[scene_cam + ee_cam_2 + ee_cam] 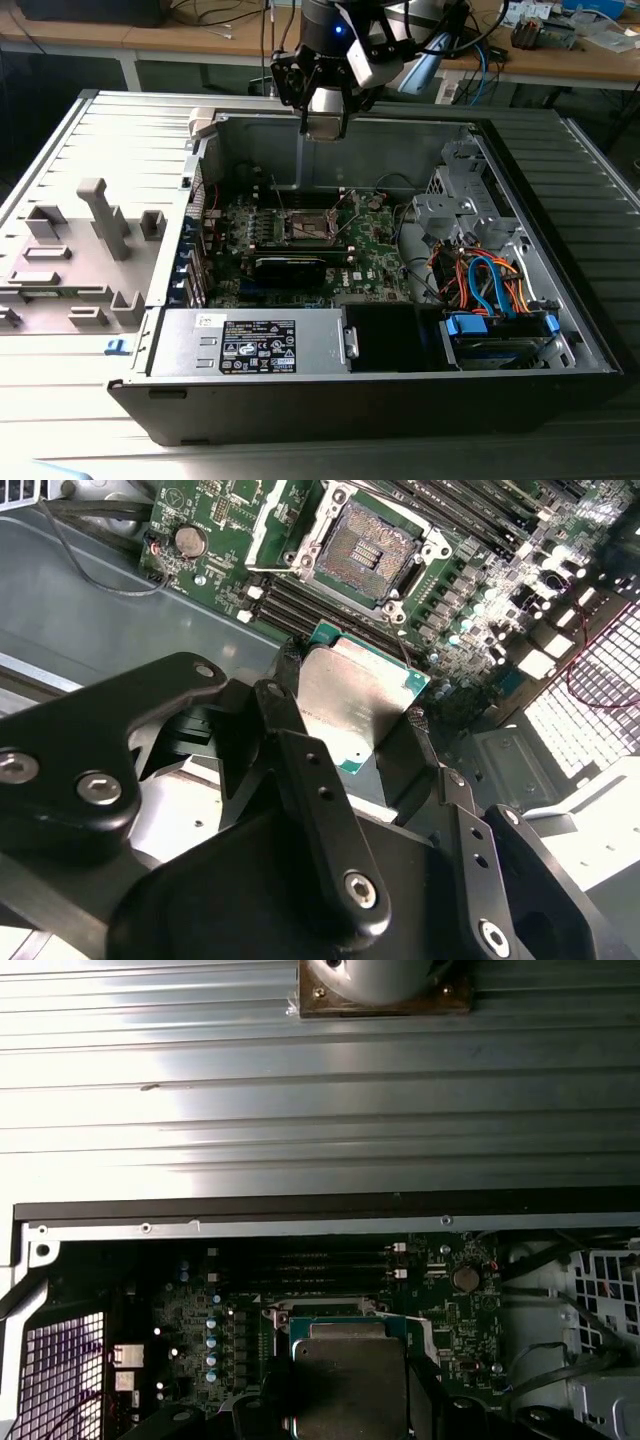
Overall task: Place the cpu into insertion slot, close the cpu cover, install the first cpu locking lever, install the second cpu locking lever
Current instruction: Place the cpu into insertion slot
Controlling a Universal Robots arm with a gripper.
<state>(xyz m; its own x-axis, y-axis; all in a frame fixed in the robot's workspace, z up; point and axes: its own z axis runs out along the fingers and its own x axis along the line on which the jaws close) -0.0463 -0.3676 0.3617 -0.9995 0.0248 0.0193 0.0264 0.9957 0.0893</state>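
Observation:
My gripper (350,725) is shut on the cpu (355,700), a flat square chip with a silvery top and green edge, held by two opposite sides between the black fingers (283,715). The cpu (350,1380) hangs in the air above the motherboard. In the exterior view the gripper (325,128) is high over the back wall of the computer case, well above the insertion slot (312,227). The insertion slot (365,548) lies bare, with its contact field exposed. The cpu cover (272,522) stands tilted up along one side of it.
The open computer case (560,300) holds a power supply (255,342) at the front, a drive cage with orange and blue cables (490,280) on the exterior view's right, and a black card (290,266) just in front of the slot. A grey fixture (90,250) lies outside on the exterior view's left.

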